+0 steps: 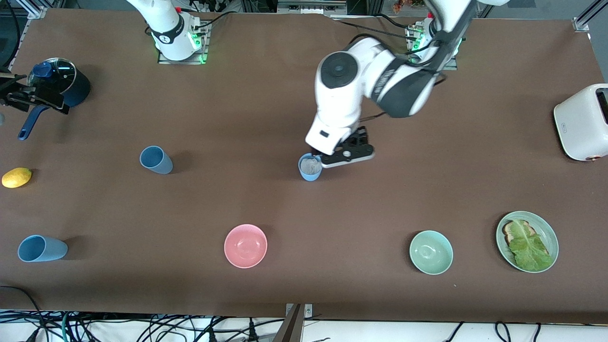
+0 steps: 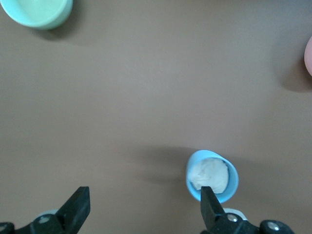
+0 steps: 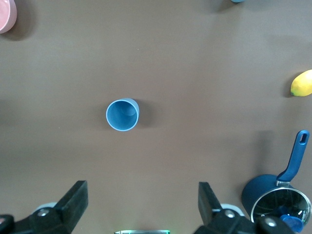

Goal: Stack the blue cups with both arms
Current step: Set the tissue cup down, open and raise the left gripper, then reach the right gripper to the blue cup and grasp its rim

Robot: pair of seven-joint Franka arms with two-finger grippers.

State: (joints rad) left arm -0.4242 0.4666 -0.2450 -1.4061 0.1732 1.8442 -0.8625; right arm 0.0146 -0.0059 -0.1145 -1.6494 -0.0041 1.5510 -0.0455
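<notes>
A sky-blue cup (image 1: 310, 167) stands upright mid-table with pale crumpled stuff inside. My left gripper (image 1: 339, 155) hangs well above the table near it, open; in the left wrist view one finger (image 2: 210, 207) overlaps the rim of this cup (image 2: 212, 174), and the gap of the left gripper (image 2: 144, 195) is over bare table. A darker blue cup (image 1: 156, 160) stands toward the right arm's end, empty and upright (image 3: 122, 115). A third blue cup (image 1: 42, 248) sits nearer the front camera at that end. My right gripper (image 3: 141, 187) is open, high above the table near its base, holding nothing.
A dark blue long-handled pot (image 1: 61, 85) and a lemon (image 1: 16, 177) are at the right arm's end. The pink bowl (image 1: 245, 245), the green bowl (image 1: 431, 252) and a plate of toast with lettuce (image 1: 527, 241) line the front. A white toaster (image 1: 582, 121) sits at the left arm's end.
</notes>
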